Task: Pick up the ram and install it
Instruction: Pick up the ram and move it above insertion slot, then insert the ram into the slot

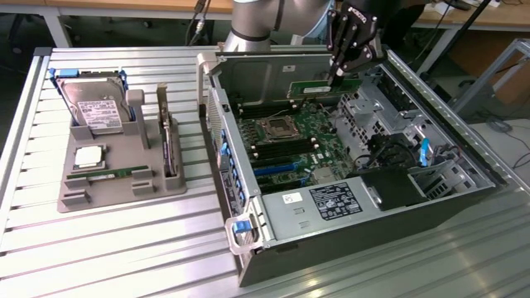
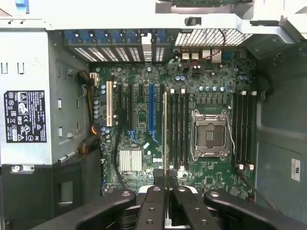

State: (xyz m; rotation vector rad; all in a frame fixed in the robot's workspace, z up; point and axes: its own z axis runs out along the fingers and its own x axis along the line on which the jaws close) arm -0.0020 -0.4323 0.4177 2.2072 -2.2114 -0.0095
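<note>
Wrist view: 2 fingers [image 2: 154, 199] of the black gripper [image 2: 165, 188] clamp the long thin green ram stick [image 2: 165, 139] edge-on over the black memory slots [image 2: 178, 129], so it likely needs lowering parallel and pressing evenly.

The silver-grey jointed robot arm [image 1: 257, 18] is holding its black two-fingered gripper [image 1: 339, 74] pointed straight down, its fingers [image 2: 184, 203] clamping the long thin green ram stick [image 1: 324, 90] between them.
</note>
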